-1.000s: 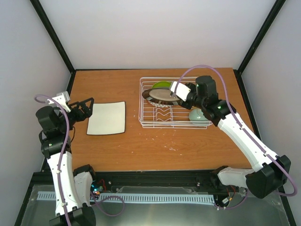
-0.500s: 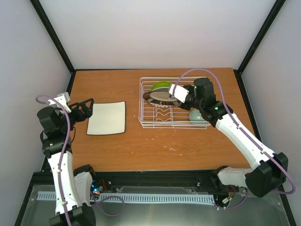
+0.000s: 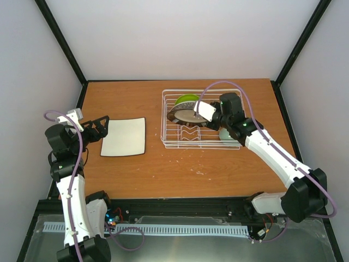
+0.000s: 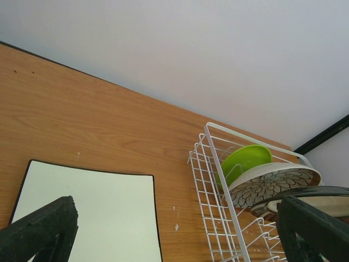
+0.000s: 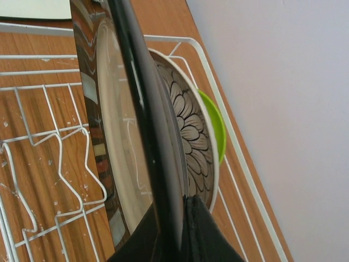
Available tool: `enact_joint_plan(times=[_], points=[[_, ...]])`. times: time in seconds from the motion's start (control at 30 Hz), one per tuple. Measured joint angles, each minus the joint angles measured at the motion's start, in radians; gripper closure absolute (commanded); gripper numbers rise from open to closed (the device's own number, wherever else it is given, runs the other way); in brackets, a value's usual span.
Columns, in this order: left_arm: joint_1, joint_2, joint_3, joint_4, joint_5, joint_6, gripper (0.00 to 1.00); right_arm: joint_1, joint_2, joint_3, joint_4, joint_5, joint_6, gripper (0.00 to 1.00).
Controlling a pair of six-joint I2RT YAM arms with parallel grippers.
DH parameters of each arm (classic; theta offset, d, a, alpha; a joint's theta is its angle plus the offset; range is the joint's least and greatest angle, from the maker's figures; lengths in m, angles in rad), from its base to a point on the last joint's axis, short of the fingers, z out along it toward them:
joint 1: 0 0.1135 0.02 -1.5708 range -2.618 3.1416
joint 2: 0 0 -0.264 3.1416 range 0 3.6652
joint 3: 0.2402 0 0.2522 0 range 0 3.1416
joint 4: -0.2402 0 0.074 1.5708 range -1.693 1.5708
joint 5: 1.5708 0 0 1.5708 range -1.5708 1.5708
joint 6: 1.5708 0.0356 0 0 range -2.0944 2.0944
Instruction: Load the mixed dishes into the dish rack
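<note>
Right hand (image 3: 197, 114) has come down and tipped the cream plate (image 5: 117, 142) nearer upright. It is clamped on the plate's rim inside the dish rack (image 3: 169, 144), right of centre towards the back of the surface, just beside the floral plate (image 5: 188, 136). Step: slotting it. Next: seat rim between dividers, then release. Left hand (image 3: 98, 126) wide open, empty, by the white square plate (image 3: 124, 136) near the left edge.

The surface (image 3: 136, 174) is orange-brown wood grain with a dull satin finish, and the rack (image 3: 163, 117) is thin wire under a smooth white coating. The square plate (image 3: 124, 136) looks matt; the lime plate (image 4: 245, 160), floral plate (image 5: 191, 131) and cream plate (image 5: 117, 136) all look smooth and shiny, the cream one's dark rim glossy enough to mirror. The left claw (image 3: 98, 126) looks like matt black, faintly grainy plastic.
</note>
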Motion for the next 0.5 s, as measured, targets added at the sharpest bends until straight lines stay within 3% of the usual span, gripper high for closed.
enact_joint_plan(times=[0.37, 0.5], points=[[0.000, 0.010, -0.002, 0.000, -0.010, 0.018, 0.00, -0.002, 0.093, -0.035, 0.024, 0.002, 0.024, 0.97], [0.000, 0.018, -0.010, 0.003, -0.011, 0.018, 0.00, -0.002, 0.127, -0.037, 0.043, -0.001, 0.043, 0.86]])
